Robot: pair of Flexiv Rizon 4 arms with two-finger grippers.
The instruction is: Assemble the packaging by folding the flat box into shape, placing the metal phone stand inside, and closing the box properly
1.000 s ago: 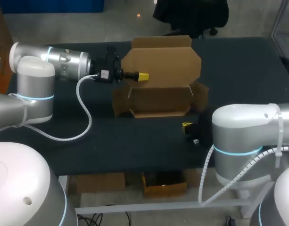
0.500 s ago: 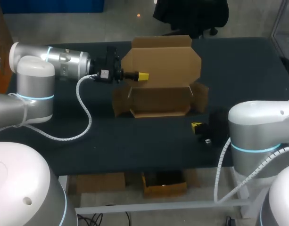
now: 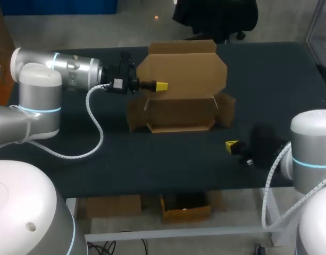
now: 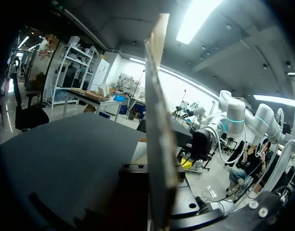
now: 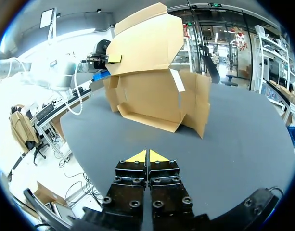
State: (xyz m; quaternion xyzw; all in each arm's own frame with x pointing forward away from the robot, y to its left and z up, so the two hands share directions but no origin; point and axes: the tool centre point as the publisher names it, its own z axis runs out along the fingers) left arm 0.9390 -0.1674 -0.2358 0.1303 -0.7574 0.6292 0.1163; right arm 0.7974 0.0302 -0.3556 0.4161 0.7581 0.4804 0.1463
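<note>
Left gripper [image 3: 160, 85]: fingers clamped on the upright lid [image 3: 186, 66] of the box [image 3: 178, 114], at the lid's edge on my left-arm side. In the left wrist view the cardboard shows edge-on, rising from between the fingers, so the panel runs in line with them and is pinched across its thickness. The yellow tips are hidden there. The head view shows one tip against the lid.

Right gripper [image 5: 147, 156]: tips pressed together, nothing between them. It sits low over the table [image 3: 152, 159], apart from the box.

Box: half formed, standing on one long side wall with the tray open toward the right gripper and the lid up above it. From the right fingers it lies straight ahead, a little toward my left arm's side. Its long axis runs across the fingers' line, so they face the open tray broadside. The end flap [image 5: 201, 103] on my right-arm side splays outward and is the part nearest the right fingers.

Phone stand: not visible in any view, so I cannot place it.

Judgement: the left arm is taken up holding the lid, so the right arm is the free one. The splayed end flap, ahead and slightly to the outside, looks like its closest work. The fingers would need to come at it from outside the box and push inward along the long axis.
</note>
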